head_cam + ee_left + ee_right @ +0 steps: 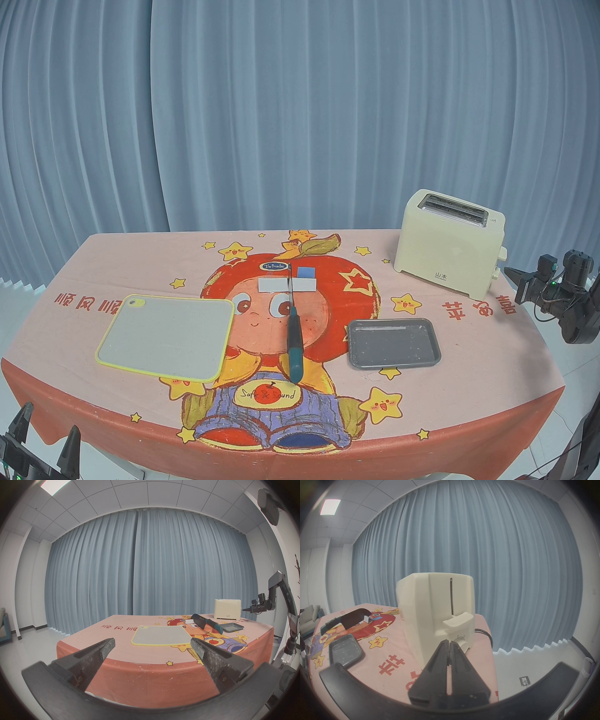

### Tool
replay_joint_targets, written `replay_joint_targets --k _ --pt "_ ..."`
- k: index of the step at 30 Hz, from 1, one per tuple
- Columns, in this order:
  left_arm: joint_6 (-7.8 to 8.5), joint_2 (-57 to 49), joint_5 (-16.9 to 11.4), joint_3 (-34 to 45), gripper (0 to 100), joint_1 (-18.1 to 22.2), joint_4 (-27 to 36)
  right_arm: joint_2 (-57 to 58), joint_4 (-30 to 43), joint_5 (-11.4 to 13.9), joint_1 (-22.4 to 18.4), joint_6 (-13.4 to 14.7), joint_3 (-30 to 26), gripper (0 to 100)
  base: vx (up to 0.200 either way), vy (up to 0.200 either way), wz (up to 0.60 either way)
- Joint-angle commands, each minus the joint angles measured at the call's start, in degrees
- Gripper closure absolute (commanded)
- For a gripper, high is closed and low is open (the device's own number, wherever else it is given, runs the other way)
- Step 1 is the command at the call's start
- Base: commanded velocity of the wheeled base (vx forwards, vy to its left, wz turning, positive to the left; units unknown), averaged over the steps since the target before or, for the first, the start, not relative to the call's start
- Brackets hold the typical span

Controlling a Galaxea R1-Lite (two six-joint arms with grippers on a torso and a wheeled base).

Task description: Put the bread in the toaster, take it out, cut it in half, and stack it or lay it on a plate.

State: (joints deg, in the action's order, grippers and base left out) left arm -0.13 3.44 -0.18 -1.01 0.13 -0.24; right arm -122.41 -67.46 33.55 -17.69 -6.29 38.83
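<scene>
The cream toaster (450, 240) stands at the table's back right; I cannot tell whether bread sits in its top slots (453, 209). My right gripper (509, 272) hangs shut just off the toaster's right end. Its closed fingertips (449, 645) are just below the toaster's lever (457, 620), which sits at the bottom of its slit. A teal-handled knife (294, 331) lies in the middle of the table, with a grey, yellow-rimmed cutting board (165, 337) to its left and a dark rectangular plate (394, 344) to its right. My left gripper (47, 434) is open, low off the table's front left corner.
A white strip (275, 285) and a small blue square (305, 272) lie under the knife's blade end. The table has a printed pink cloth (112, 262) and a blue curtain hangs behind it. In the left wrist view the board (161, 635) lies beyond the open gripper (151, 645).
</scene>
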Motion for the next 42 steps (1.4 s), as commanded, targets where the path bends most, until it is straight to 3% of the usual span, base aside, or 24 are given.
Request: replay_joint_targets --k 1,4,42 --pt "-0.04 -0.01 0.01 1.01 0 0.04 -0.02 -0.9 -0.04 0.47 -0.5 -0.04 0.11 100 0.0 0.0 0.0" --pt "-0.04 -0.01 0.01 1.01 0 0.04 -0.02 -2.22 -0.13 1.43 -0.42 -0.04 0.37 100 0.0 0.0 0.0" --pt "-0.04 -0.01 0.01 1.01 0 0.04 -0.02 -7.58 -1.18 1.26 0.46 0.4 5.82 100 0.0 0.0 0.0"
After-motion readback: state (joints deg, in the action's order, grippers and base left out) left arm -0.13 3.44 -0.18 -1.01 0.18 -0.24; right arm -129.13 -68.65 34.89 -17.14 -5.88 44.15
